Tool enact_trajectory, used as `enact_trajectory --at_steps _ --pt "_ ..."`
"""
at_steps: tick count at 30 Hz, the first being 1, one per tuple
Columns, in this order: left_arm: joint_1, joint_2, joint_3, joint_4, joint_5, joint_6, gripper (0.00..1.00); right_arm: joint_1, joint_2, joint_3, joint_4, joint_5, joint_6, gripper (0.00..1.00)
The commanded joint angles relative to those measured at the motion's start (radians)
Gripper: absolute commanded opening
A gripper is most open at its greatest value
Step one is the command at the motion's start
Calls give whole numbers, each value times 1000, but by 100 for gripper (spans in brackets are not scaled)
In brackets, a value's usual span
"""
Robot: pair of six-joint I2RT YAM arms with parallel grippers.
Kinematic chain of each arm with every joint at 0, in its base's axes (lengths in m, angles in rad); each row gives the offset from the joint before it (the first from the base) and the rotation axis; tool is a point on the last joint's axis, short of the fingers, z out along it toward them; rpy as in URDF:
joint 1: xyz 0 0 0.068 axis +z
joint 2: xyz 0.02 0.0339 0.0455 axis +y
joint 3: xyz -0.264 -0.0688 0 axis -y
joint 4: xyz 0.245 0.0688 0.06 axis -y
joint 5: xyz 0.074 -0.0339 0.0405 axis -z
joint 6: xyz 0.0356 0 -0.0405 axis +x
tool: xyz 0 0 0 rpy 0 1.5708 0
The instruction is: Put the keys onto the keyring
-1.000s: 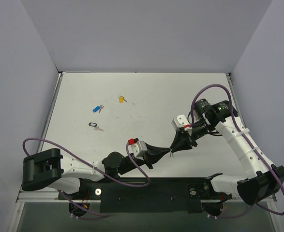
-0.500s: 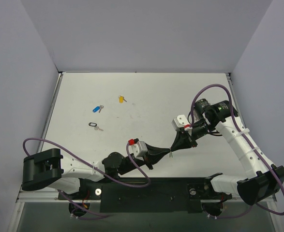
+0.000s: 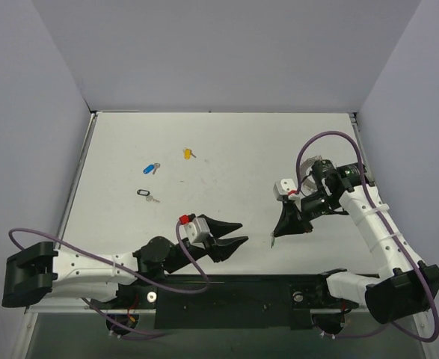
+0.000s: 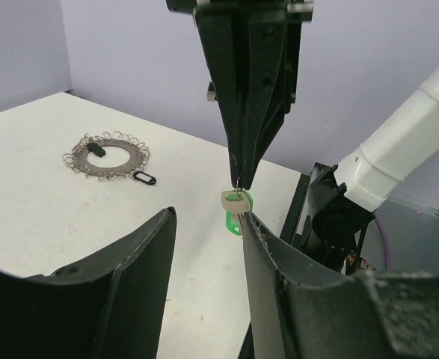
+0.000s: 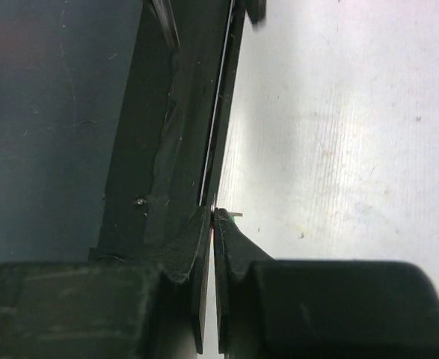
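Right hand (image 3: 277, 233) pinched shut on green key (image 4: 238, 215); key dangles over counter (image 3: 226, 164), close to near edge. Left hand (image 3: 243, 232) apart, empty, near key. Keyring (image 4: 107, 155) lies flat, likely by right edge. Carry key over slowly, keep pinch tight, aim at keyring's edge.

White arms (image 3: 376, 224), black joints (image 3: 155, 254), looping purple cables (image 3: 331, 136)

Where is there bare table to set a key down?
Bare: far middle of the table, between the yellow key and the right arm. Crowded: blue key and black key at left; near edge, where left end effector faces right end effector holding the green key.
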Motion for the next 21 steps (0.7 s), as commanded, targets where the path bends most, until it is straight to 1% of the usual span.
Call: enact_trajectory --at_steps 1,3,5,9,16,21 --pt "-1 -182 -13 -278 -40 39 51 -78 -23 -86 -51 29 -6 0" --pt "-1 -253 -25 -350 -49 37 51 -123 -28 -121 -39 78 -11 0" --pt "1 -311 -48 -382 -60 27 51 -170 -34 -166 -30 131 -12 0" --pt "-1 -402 -109 -383 -95 -13 54 -252 -43 -235 16 240 2 0" --pt "-1 -459 -154 -405 -132 -76 54 -279 -78 -331 215 453 215 0" --pt "-1 -500 -180 -409 -138 -99 54 -281 -43 -356 260 527 305 0"
